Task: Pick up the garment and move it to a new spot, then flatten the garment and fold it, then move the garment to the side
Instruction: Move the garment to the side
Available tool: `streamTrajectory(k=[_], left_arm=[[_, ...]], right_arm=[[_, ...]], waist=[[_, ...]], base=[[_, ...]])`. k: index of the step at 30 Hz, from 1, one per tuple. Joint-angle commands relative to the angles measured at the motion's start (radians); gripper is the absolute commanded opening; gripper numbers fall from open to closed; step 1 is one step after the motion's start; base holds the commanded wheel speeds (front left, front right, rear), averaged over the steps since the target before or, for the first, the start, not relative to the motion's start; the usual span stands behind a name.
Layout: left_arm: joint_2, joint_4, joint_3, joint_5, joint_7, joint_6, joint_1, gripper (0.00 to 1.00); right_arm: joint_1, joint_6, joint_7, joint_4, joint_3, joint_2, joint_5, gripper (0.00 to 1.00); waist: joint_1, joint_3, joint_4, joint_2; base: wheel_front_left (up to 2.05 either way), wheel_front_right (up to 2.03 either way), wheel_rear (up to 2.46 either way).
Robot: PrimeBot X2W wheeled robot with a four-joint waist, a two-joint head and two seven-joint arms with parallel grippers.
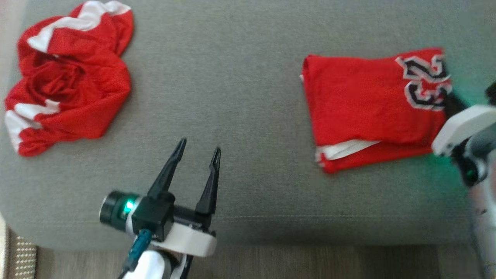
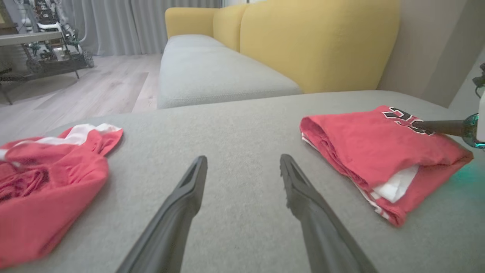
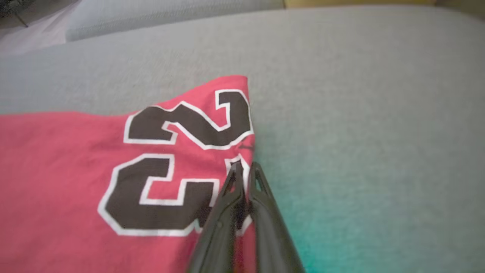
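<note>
A folded red jersey [image 1: 364, 104] [image 2: 371, 151] [image 3: 68, 170] with a black and white number lies flat on the right of the grey cushion [image 1: 232, 77]. My right gripper [image 1: 445, 100] [image 3: 245, 167] [image 2: 416, 124] is shut on the jersey's right edge, beside the number. My left gripper [image 1: 199, 146] [image 2: 243, 159] hovers open over bare cushion near the front edge, with nothing between its fingers. It sits between the jersey and a crumpled red and white garment [image 1: 69, 77] [image 2: 45, 182] at the far left.
The cushion's front edge [image 1: 271, 240] runs just behind my left wrist, with wooden floor [image 1: 310, 263] below it. A yellow sofa backrest [image 2: 322, 38] and another grey seat [image 2: 212, 72] lie beyond. Furniture on wheels [image 2: 45, 49] stands far off on the floor.
</note>
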Motion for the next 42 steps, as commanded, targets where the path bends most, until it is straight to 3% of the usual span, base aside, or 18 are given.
streamTrajectory(k=[1,18,24,30,31,32,33,37,42], left_arm=[[-0.006,-0.049,0.023,0.008,-0.012,-0.005,-0.049,1.0],[0.048,-0.16,-0.033,0.055,-0.012,-0.034,-0.193,1.0],[0.07,-0.17,-0.054,0.056,-0.012,-0.025,-0.221,1.0],[0.085,-0.166,-0.072,0.047,-0.012,-0.016,-0.234,1.0],[0.086,-0.166,-0.074,0.045,-0.012,-0.013,-0.235,1.0],[0.087,-0.166,-0.075,0.044,-0.012,-0.01,-0.236,1.0],[0.087,-0.166,-0.076,0.042,-0.012,-0.006,-0.237,1.0],[0.084,-0.162,-0.081,0.034,-0.012,0.006,-0.242,1.0],[0.072,-0.147,-0.082,0.018,-0.012,0.024,-0.23,1.0]], right_arm=[[-0.048,-0.001,-0.017,-0.046,0.008,-0.032,-0.016,0.0],[-0.191,-0.001,-0.062,-0.24,-0.018,-0.158,-0.1,0.0],[-0.197,-0.001,-0.057,-0.272,-0.076,-0.166,-0.139,0.0],[-0.195,-0.001,-0.068,-0.279,-0.151,-0.157,-0.206,0.0],[-0.193,-0.001,-0.073,-0.282,-0.165,-0.157,-0.225,0.1],[-0.191,-0.001,-0.079,-0.287,-0.184,-0.156,-0.249,0.44],[-0.19,-0.001,-0.087,-0.294,-0.204,-0.152,-0.271,1.0],[-0.183,-0.001,-0.137,-0.34,-0.264,-0.123,-0.393,1.0],[-0.139,-0.001,-0.182,-0.404,-0.252,-0.028,-0.456,1.0]], waist=[[-0.0001,0.03,-0.032,0.0],[-0.0001,0.178,-0.26,0.0],[-0.0001,0.204,-0.289,0.0],[-0.0001,0.212,-0.276,0.0],[-0.0001,0.212,-0.269,0.0],[-0.0001,0.211,-0.262,0.0],[-0.0001,0.21,-0.254,0.0],[-0.0001,0.196,-0.212,0.0],[-0.0001,0.15,-0.145,0.0]], base=[[0.0,0.0,0.0],[0.0,0.0,0.0],[0.0,0.0,0.0],[0.0,0.0,0.0],[0.0,0.0,0.0],[0.0,0.0,0.0],[0.0,0.0,0.0],[0.0,0.0,0.0],[0.0,0.0,0.0]])
